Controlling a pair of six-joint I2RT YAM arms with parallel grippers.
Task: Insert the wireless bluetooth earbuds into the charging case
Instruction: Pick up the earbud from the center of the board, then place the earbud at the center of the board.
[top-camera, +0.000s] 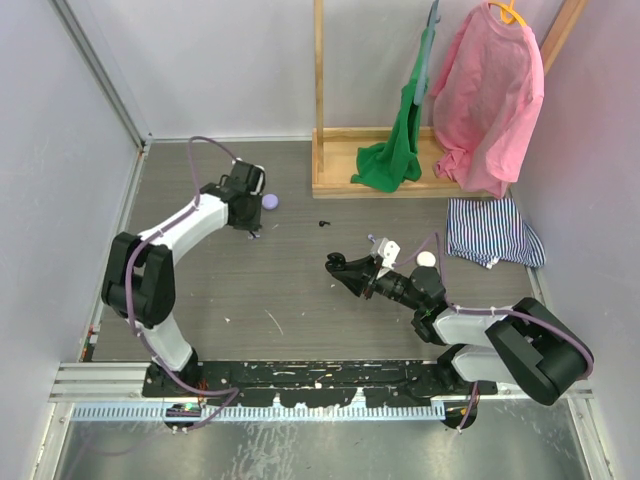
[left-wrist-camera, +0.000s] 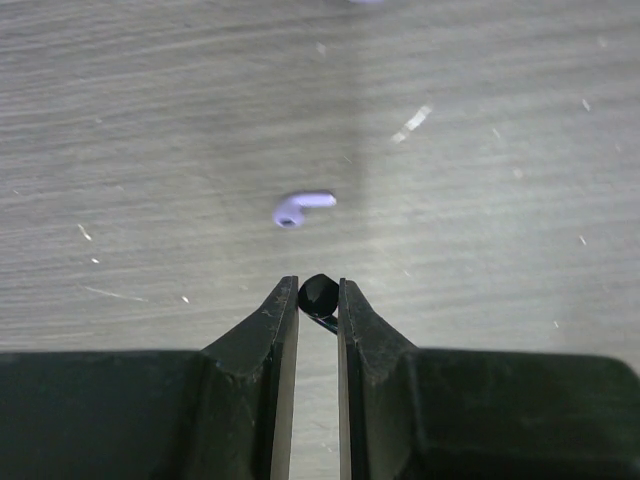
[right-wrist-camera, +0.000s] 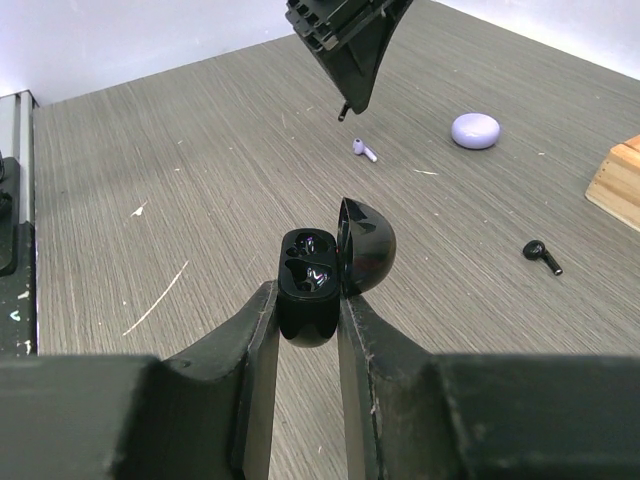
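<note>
My left gripper (left-wrist-camera: 318, 300) is shut on a black earbud (left-wrist-camera: 318, 294), held just above the table. It also shows in the top view (top-camera: 252, 226) and at the top of the right wrist view (right-wrist-camera: 345, 60), the earbud's stem (right-wrist-camera: 343, 110) poking out below. A lilac earbud (left-wrist-camera: 300, 207) lies on the table just beyond it. My right gripper (right-wrist-camera: 308, 300) is shut on an open black charging case (right-wrist-camera: 308, 280), lid (right-wrist-camera: 365, 245) swung right and both wells empty. A second black earbud (right-wrist-camera: 540, 254) lies on the table to the right.
A closed lilac puck case (right-wrist-camera: 476, 130) sits beyond the left gripper (top-camera: 270, 200). A wooden clothes rack (top-camera: 340, 185) with green and pink garments stands at the back. A striped cloth (top-camera: 490, 232) lies at the right, with a white round case (top-camera: 427, 258) near the right arm.
</note>
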